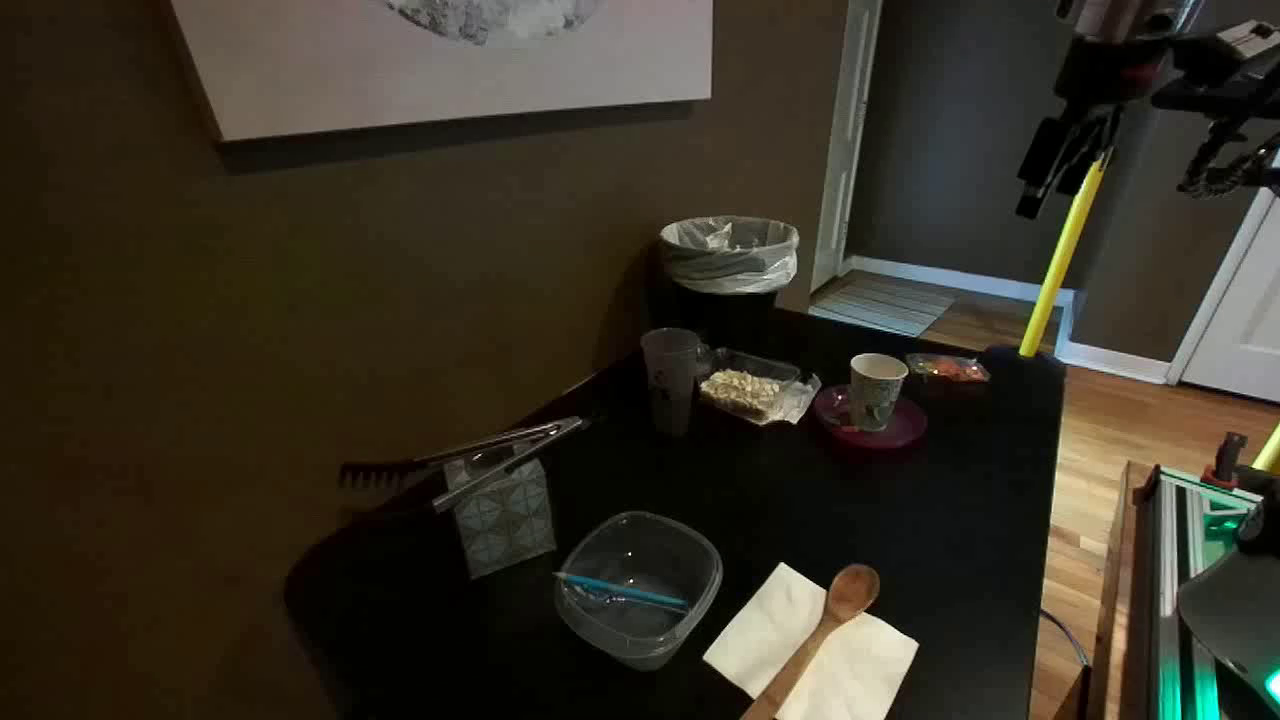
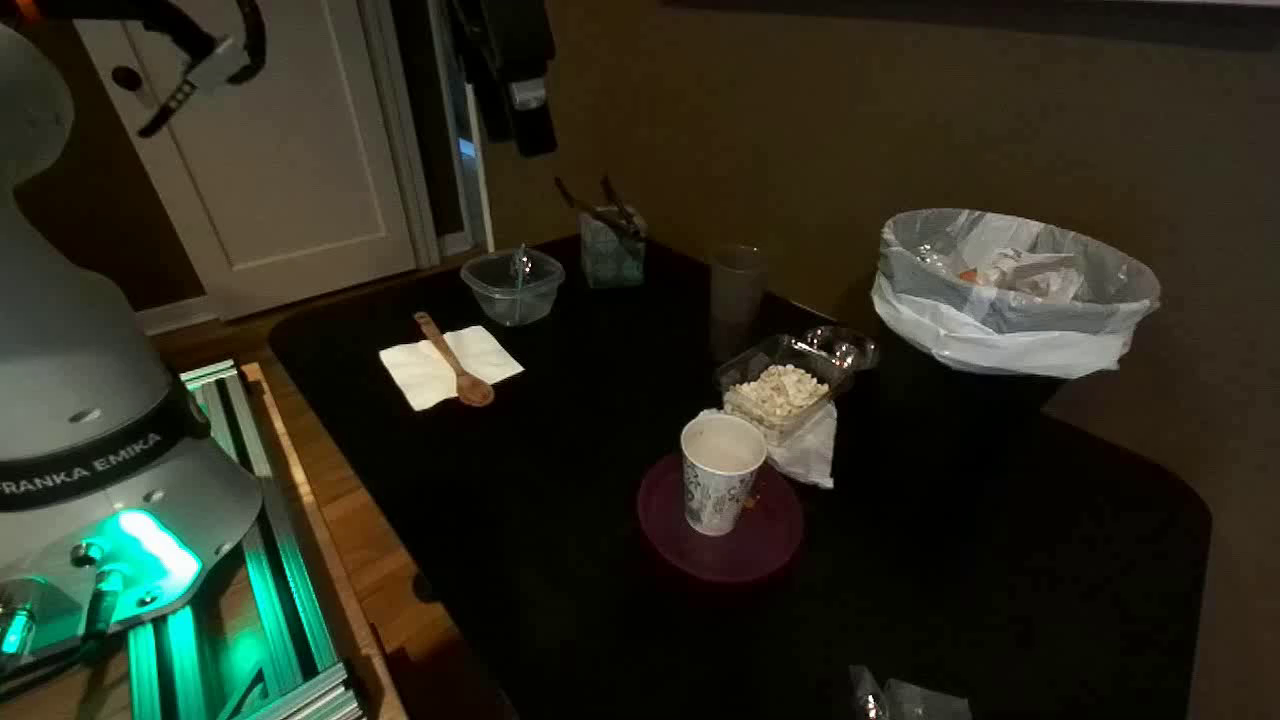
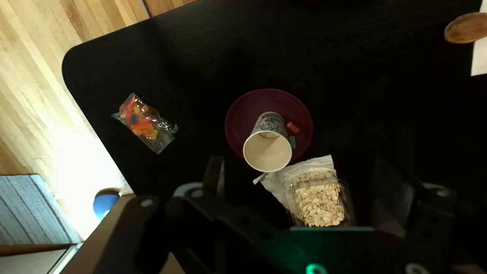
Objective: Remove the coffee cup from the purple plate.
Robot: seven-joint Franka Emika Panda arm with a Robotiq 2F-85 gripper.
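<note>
The coffee cup, a white paper cup with dark printed marks, stands upright and open on the purple plate in both exterior views. The cup (image 1: 880,385) (image 2: 722,480) also shows in the wrist view (image 3: 267,151). The purple plate (image 1: 905,430) (image 2: 735,562) is round and dark and wider than the cup (image 3: 243,114). Small red and green pieces lie on it beside the cup. My gripper (image 1: 1062,175) is high above the table, apart from the cup. In the wrist view its fingers (image 3: 304,184) are wide apart with nothing between them.
A clear box of pale seeds (image 2: 785,390) with a white napkin sits close beside the plate. A clear tall cup (image 1: 672,380) and a lined trash bin (image 2: 1010,300) are near it. A candy bag (image 3: 142,121) lies near the table edge. A bowl (image 1: 640,590) and spoon (image 1: 850,595) are farther off.
</note>
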